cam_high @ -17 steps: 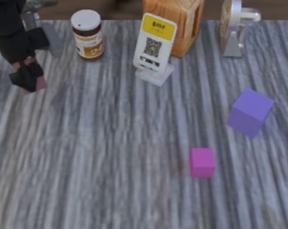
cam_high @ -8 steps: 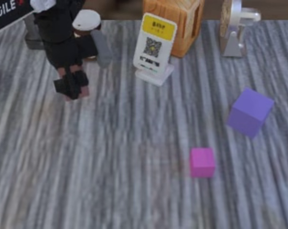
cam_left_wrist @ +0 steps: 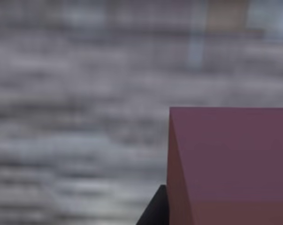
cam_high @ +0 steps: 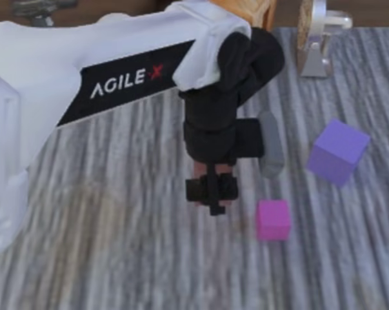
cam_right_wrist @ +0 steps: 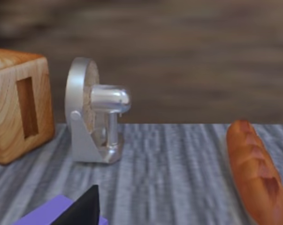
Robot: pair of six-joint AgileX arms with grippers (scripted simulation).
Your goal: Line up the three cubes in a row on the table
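Reddish-brown cube [cam_left_wrist: 228, 164]: rigid, light, clamped in left gripper [cam_high: 211, 191]
Magenta cube [cam_high: 273, 219]: just beside gripper
Grab: flat opposite faces

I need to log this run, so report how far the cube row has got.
Done: nothing is lined up yet. In hand: the left gripper holds the reddish-brown cube beside the magenta cube. Left: set it down, then bring the purple cube, which sits apart toward the table's right, into the row.

Open table [cam_high: 117, 258] lies to your left front | pink cube [cam_high: 273, 219] just right of left gripper [cam_high: 211, 190] | purple cube [cam_high: 338, 152] farther right.
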